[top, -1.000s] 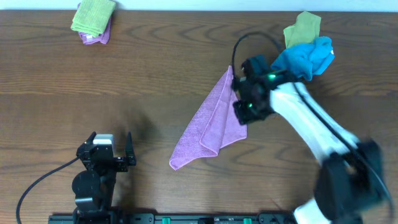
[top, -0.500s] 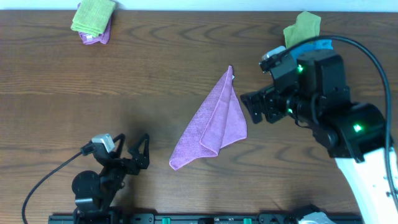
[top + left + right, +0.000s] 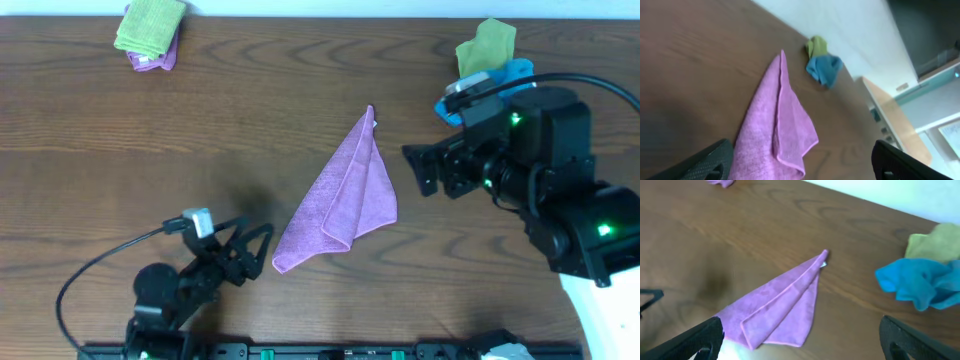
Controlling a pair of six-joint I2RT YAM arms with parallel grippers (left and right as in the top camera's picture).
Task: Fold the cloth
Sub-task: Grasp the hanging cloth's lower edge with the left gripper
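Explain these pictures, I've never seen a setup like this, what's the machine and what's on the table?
A robot's left arm and right arm stand at a wooden table. One picture looks down from above; the other two come from a camera on each wrist. A purple cloth lies folded between the arms. The left gripper and right gripper are open, holding nothing. A blue cloth and a green cloth lie at the back right, a pile at the back left.

A blue cloth (image 3: 920, 282) lies against a yellow-green cloth (image 3: 932, 242) on the table (image 3: 740, 225).
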